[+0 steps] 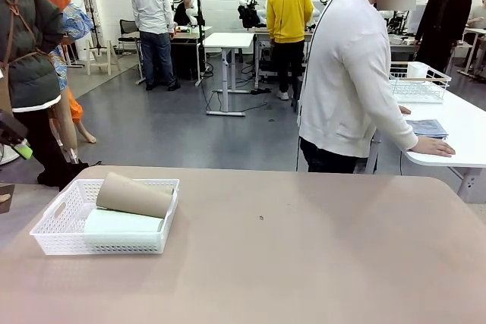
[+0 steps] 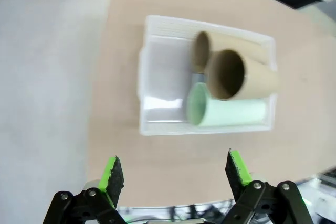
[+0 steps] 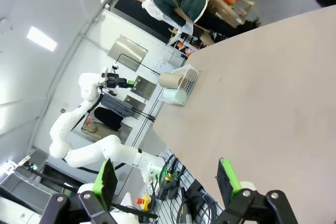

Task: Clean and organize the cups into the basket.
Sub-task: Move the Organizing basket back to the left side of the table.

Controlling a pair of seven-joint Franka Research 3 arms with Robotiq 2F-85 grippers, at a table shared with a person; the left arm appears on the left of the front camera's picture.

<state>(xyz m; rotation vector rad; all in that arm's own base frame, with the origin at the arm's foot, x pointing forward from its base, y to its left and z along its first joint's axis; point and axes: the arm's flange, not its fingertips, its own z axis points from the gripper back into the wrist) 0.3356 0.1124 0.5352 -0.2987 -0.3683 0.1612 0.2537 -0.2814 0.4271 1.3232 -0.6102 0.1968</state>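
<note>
Left gripper: the black two-finger left gripper with green pads (image 2: pixel 175 174) hangs high over the near table edge, jaws wide apart and holding nothing.
Right gripper: the matching right gripper (image 3: pixel 167 182) is raised off to the side, looking across the tabletop; its jaws too stand wide apart and bare.
Basket: the shallow white rectangular plastic basket with lattice walls (image 1: pixel 63 215) sits near the left end of the tan table (image 1: pixel 304 263), close to that end's rim.
Cups: three matte handleless tumblers lie on their sides inside it. The pale mint green cup (image 2: pixel 228 112) lies along one long wall; one tan-brown cup (image 2: pixel 240 77) rests partly on top of it and the second tan-brown cup (image 2: pixel 231 43) lies just behind, along the opposite wall.
Step in hand: judging from this, all cups seen are already in the basket and the sorting looks finished or nearly so.
Next move: at most, a tidy-up of the cup riding on the others, which would call for a straight descent with jaws spanning its side.
Open room: the tabletop right of the basket is bare apart from a small dark speck (image 1: pixel 261 218), so both arms have free travel.
Person: a person in a white sweatshirt (image 1: pixel 349 73) stands beyond the far edge, turned towards a neighbouring white table (image 1: pixel 463 123), well apart from the basket.
</note>
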